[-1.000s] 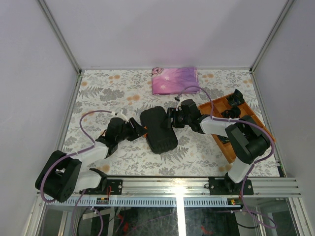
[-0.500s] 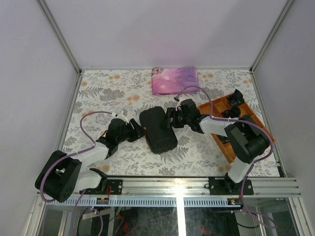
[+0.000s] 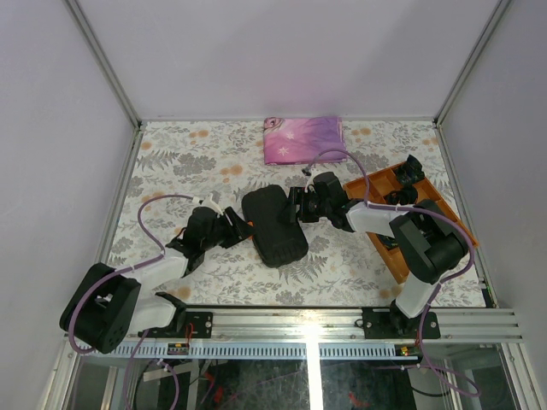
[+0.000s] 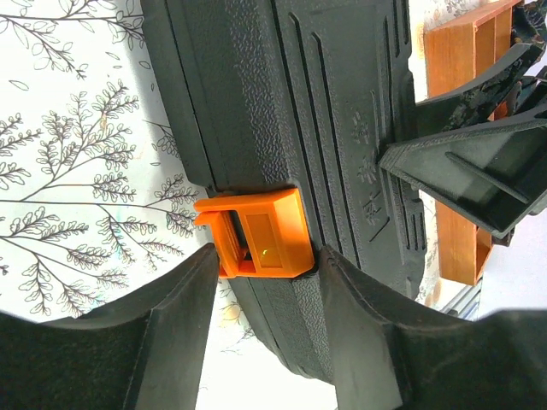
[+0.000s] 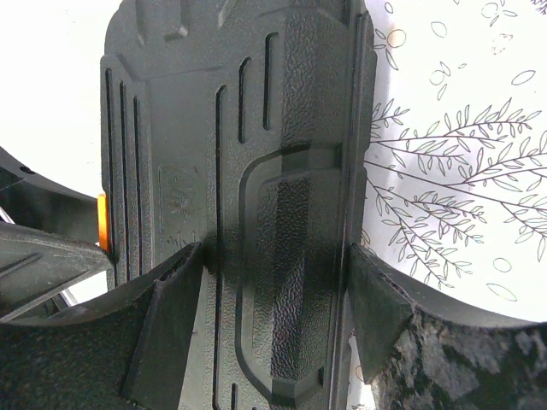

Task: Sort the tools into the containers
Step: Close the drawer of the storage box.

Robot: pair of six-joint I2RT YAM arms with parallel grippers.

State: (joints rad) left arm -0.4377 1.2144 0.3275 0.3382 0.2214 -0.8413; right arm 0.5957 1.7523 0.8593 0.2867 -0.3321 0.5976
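1. The case (image 3: 273, 226) lies shut and flat at the middle of the table (image 3: 188, 158), between the two arms and a little askew.
2. It is black, with a pebbled, ribbed lid and a raised handle end. An orange latch (image 4: 256, 243) sits on its left edge.
3. The left pincer (image 4: 269, 256) is part open, with one finger on either side of the latch. I cannot tell whether either finger touches it.
4. The right pincer (image 5: 273, 252) is spread wide and set at the case's right edge, with one finger over the lid.
5. The table has a pale leaf-and-flower print.
6. An orange tray (image 4: 457, 239) with compartments sits right of the case. Dark items (image 3: 408, 173) lie in its far slots, too small to name.
7. A folded pink-purple cloth (image 3: 303, 138) lies at the back edge.
8. Plain lilac walls (image 3: 51, 102) and metal posts enclose the table.
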